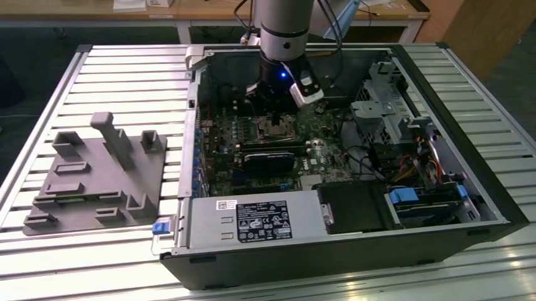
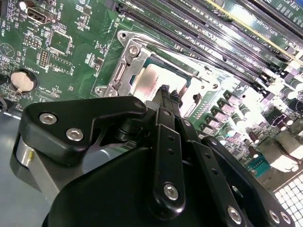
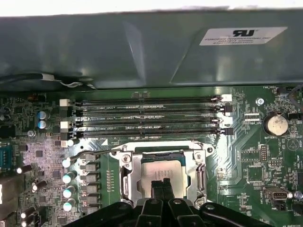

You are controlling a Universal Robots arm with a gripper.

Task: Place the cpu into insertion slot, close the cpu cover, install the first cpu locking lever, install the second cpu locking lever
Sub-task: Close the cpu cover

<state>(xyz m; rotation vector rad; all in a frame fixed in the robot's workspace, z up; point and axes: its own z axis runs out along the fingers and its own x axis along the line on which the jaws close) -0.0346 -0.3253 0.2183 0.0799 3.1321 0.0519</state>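
Note:
The cpu (image 3: 161, 166) lies flat in the insertion slot (image 3: 127, 176) on the green motherboard, its silvery top showing. The cpu cover (image 3: 200, 174), a thin metal frame, sits down around the chip's edges. A thin lever rod (image 3: 94, 152) reaches out from one socket corner. My gripper (image 3: 161, 183) hangs right over the chip's near edge with its two black fingers (image 2: 165, 94) pressed together and nothing between them. In the exterior view the gripper (image 1: 277, 119) stands upright inside the open computer case, over the socket (image 1: 277, 130).
Long memory slots (image 3: 147, 116) run beside the socket, with the case wall (image 3: 142, 47) behind. Capacitors (image 3: 68, 177) flank one side and a coin battery (image 3: 275, 124) the other. A graphics card (image 1: 268, 160), power supply box (image 1: 251, 219) and drive cage (image 1: 377, 100) fill the case. A grey fixture plate (image 1: 92, 182) lies outside.

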